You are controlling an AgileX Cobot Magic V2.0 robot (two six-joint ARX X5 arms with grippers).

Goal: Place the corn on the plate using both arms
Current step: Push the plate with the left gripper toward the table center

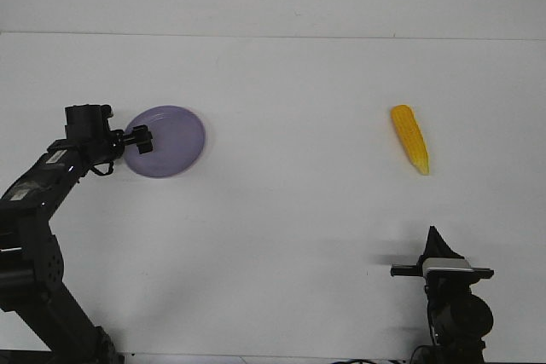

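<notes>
At the near right edge of the table, the right gripper sits low and well short of anything; from this angle I cannot tell whether its jaws are parted. Farther out on the right lies the corn, untouched, its pale tip pointing near and slightly right. To pick it cleanly, that arm should likely reach forward, turn its jaws across the cob and close near the thick middle. Far left, the left gripper is at the left rim of the plate and seems about to pinch it. A steady hold would let the plate slide toward centre, well apart as it is from the cob.
</notes>
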